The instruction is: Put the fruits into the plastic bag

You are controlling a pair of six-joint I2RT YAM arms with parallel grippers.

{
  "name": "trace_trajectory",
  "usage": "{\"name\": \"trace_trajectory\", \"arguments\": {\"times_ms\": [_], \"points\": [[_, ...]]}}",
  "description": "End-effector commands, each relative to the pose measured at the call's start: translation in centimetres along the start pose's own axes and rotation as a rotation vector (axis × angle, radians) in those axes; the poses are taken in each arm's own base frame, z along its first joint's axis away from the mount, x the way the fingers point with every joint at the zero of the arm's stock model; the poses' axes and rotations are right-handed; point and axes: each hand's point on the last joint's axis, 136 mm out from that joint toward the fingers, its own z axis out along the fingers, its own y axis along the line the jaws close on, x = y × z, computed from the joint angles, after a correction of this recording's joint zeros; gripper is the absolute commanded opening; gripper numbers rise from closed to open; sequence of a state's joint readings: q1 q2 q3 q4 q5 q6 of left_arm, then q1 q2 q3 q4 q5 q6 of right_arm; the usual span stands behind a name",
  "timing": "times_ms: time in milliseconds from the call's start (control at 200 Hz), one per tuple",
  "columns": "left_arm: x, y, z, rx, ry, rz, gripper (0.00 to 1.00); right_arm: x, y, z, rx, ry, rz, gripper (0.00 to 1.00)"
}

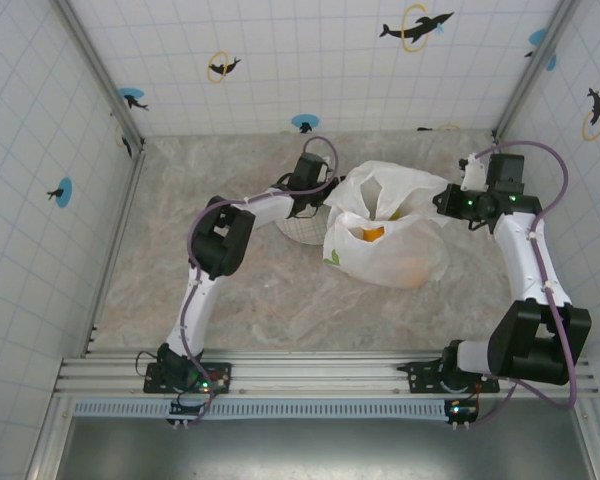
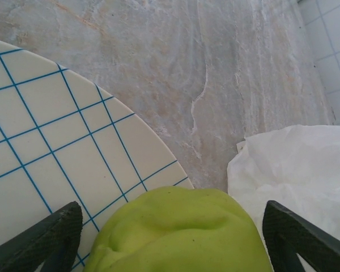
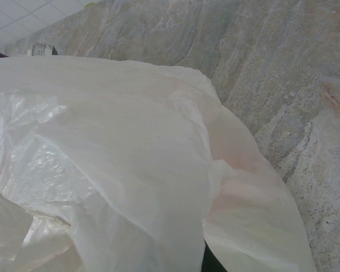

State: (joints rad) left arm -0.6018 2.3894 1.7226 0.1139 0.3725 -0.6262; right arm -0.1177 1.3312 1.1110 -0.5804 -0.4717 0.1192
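Fingers (image 2: 45, 238) of my left gripper (image 2: 170, 224) stand wide apart on either side of a green fruit (image 2: 181, 238), over the edge of the blue-gridded white plate (image 2: 51, 130). I cannot tell whether the pads touch it. Just to its right the plastic bag (image 2: 294, 170) lies on the marble table (image 2: 215, 68). My right gripper (image 1: 443, 205) is closed on the bag's far right rim, and plastic drapes over it in the wrist view. From above, the bag's mouth gapes toward the plate, with an orange fruit (image 1: 373, 233) inside and another orange shape (image 1: 412, 270) showing through the film.
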Motion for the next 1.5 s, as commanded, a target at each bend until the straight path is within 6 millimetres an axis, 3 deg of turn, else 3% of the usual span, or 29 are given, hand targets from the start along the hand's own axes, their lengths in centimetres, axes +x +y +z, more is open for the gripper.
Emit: {"name": "trace_trajectory", "arguments": {"times_ms": [0, 265, 290, 450, 580, 751, 851, 996, 1151, 1331, 1496], "points": [[1.4, 1.3, 1.0, -0.037, 0.044, -0.004, 0.78, -0.1, 0.1, 0.2, -0.008, 0.006, 0.004, 0.00], [0.9, 0.1, -0.7, -0.018, 0.028, 0.012, 0.58, -0.2, 0.1, 0.3, -0.009, 0.007, 0.006, 0.00], [-0.3, -1.3, -1.9, -0.002, -0.002, 0.027, 0.57, -0.2, 0.2, 0.3, -0.010, 0.008, 0.007, 0.00], [-1.0, -1.6, -4.7, -0.032, -0.063, 0.045, 0.53, -0.4, 0.4, 0.1, -0.011, 0.001, 0.000, 0.00], [-2.0, -0.7, -8.1, -0.096, -0.132, 0.058, 0.52, -0.4, 0.5, 0.0, -0.010, 0.000, -0.001, 0.00], [-4.2, 1.3, -14.4, -0.195, -0.259, 0.036, 0.51, -0.3, 0.6, 0.0, -0.018, -0.004, -0.004, 0.00], [-5.5, 0.7, -18.2, -0.217, -0.344, 0.047, 0.50, -0.3, 0.9, 0.0, -0.023, -0.008, -0.006, 0.00], [-6.7, -3.3, -22.6, -0.116, -0.440, 0.071, 0.51, -0.6, 1.4, -0.5, -0.022, -0.025, -0.019, 0.00], [-6.4, -9.2, -24.8, 0.030, -0.471, 0.145, 0.50, -0.8, 2.0, -0.7, -0.028, -0.039, -0.028, 0.00], [-3.8, -17.1, -23.6, 0.179, -0.409, 0.314, 0.51, -1.0, 3.1, -0.4, -0.040, -0.045, -0.043, 0.00], [-0.2, -22.0, -20.8, 0.249, -0.303, 0.468, 0.51, -1.2, 4.4, 0.0, -0.065, -0.046, -0.063, 0.00]]}}
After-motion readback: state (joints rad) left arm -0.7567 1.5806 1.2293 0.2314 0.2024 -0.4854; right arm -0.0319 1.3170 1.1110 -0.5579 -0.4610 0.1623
